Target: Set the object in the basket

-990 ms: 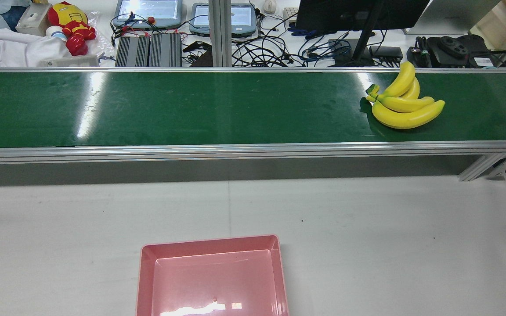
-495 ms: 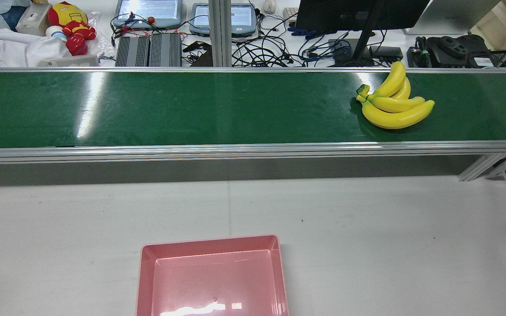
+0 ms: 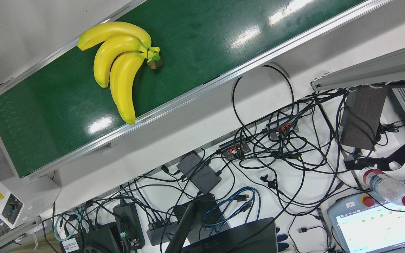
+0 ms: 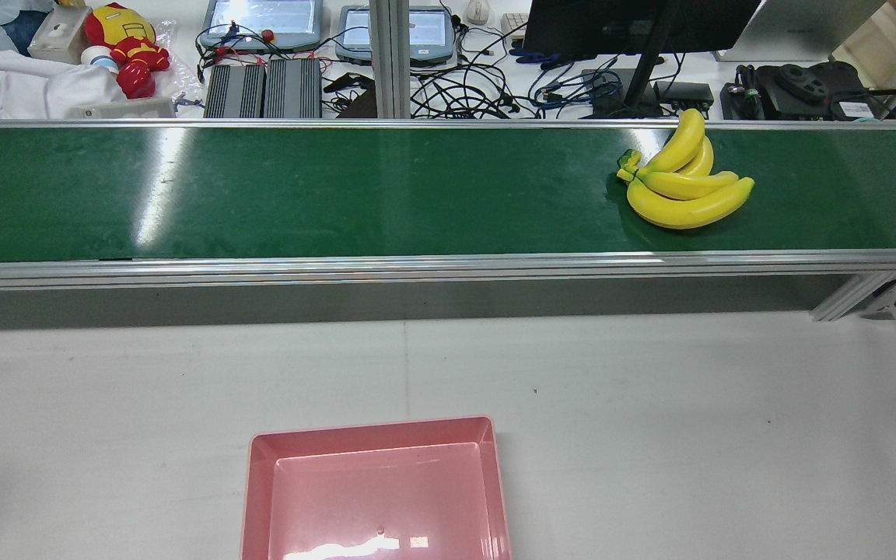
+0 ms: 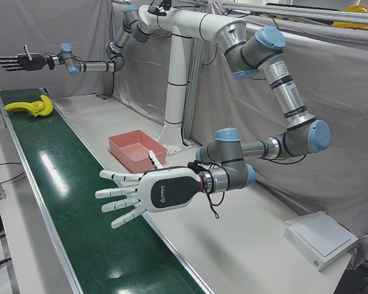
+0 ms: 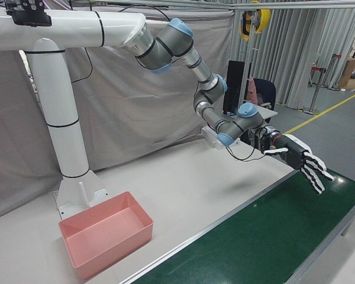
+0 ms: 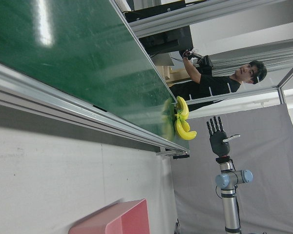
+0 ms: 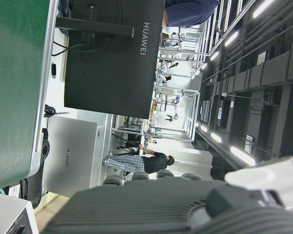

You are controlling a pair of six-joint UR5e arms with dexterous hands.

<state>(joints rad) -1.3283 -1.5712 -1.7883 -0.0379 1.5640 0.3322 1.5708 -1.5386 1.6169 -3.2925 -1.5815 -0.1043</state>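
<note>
Banana bunch [image 4: 685, 189] sits on the green conveyor belt [image 4: 339, 194], toward the robot's right end in the rear view, stems pointing left, nothing touching it. Pink basket [image 4: 376, 490] waits empty on the white bench [image 4: 650, 435], near side, well apart from the fruit. Right hand [image 5: 15, 62] hovers above the belt's far end in the left-front view, just past the bananas, fingers straight and spread, holding nothing. Left hand [image 5: 144, 192] hangs over the belt's near stretch, palm flat, fingers fanned wide, also empty & well away from the bunch. Step in hand, as I read it: pre-grasp. To do it well, approx. line the left hand over the bunch's thick middle, come down from above w/ fingers wrapping across the curved bodies, not the stem end; the bunch is lopsided & could roll out of a shallow pinch. If the belt's running, lead the target a bit. Then lift clear of the alu rail [image 4: 417, 266] before swinging to the basket.
</note>
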